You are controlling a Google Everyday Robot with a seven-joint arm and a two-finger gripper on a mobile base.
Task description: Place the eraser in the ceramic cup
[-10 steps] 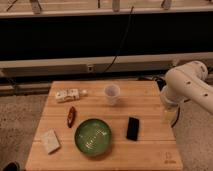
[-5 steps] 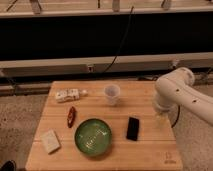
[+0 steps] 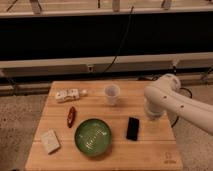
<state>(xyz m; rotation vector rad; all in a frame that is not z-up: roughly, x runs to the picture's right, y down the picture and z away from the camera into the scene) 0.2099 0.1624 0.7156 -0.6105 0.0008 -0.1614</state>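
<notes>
camera view has my gripper point(image 3: 153, 116) at the tip of the white arm, well above the light wooden table point(image 3: 150, 152), jaws wide and holding nothing. the small flat black rectangular eraser point(image 3: 132, 128) lies flat on the wood just beside my jaws, on the side toward the round green bowl point(image 3: 78, 136) and a little nearer the front edge. the small white tapered ceramic cup point(image 3: 112, 94) stands upright and empty-looking, farther from my jaws on that same side, toward the back edge. i judge this to be the reach for the eraser, with no grasp made. next i need to centre over the eraser, line my jaws across its narrow width, come down and close. writing: a small dark mark sits by the table's front corner nearest my jaws, too small to read
</notes>
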